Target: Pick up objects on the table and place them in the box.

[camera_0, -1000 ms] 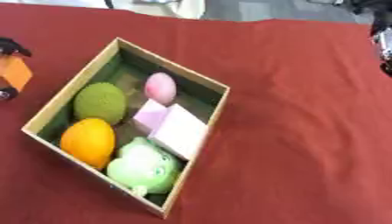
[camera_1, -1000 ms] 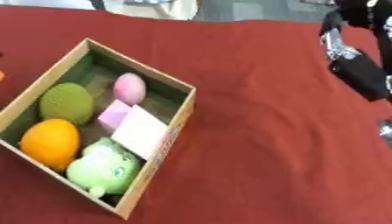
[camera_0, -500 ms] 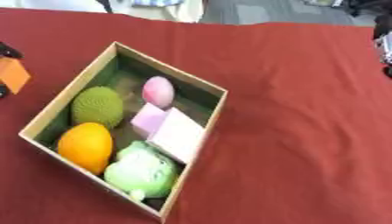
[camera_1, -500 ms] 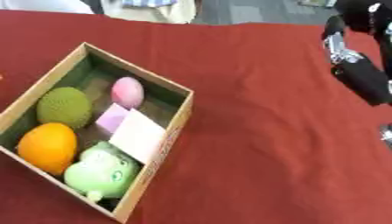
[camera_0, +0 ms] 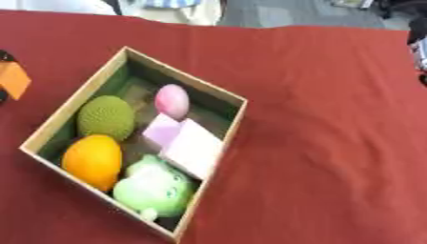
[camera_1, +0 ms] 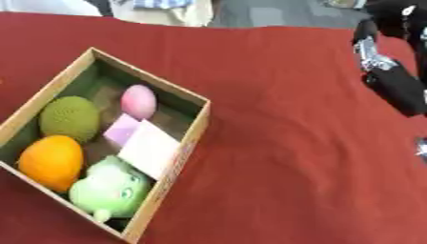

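Observation:
A wooden box (camera_0: 188,75) with a green inside lies askew on the red cloth at the left. In it are a green knobbly ball (camera_0: 106,117), a pink egg (camera_0: 172,101), an orange (camera_0: 92,160), a green frog toy (camera_0: 154,188) and two pale pink blocks (camera_0: 193,147) lying side by side. My right hand (camera_1: 397,86) shows as a black and silver shape at the right edge, well away from the box and above the cloth, with nothing seen in it. My left hand shows only in part, at the left edge.
An orange thing at my left hand is cut off by the left edge beside the box. The red cloth (camera_1: 283,157) stretches bare from the box to the right edge. Grey floor lies beyond the table's far edge.
The whole picture has shifted a little, so the camera has moved. The box and its contents lie as before. My right arm stays near the upper right.

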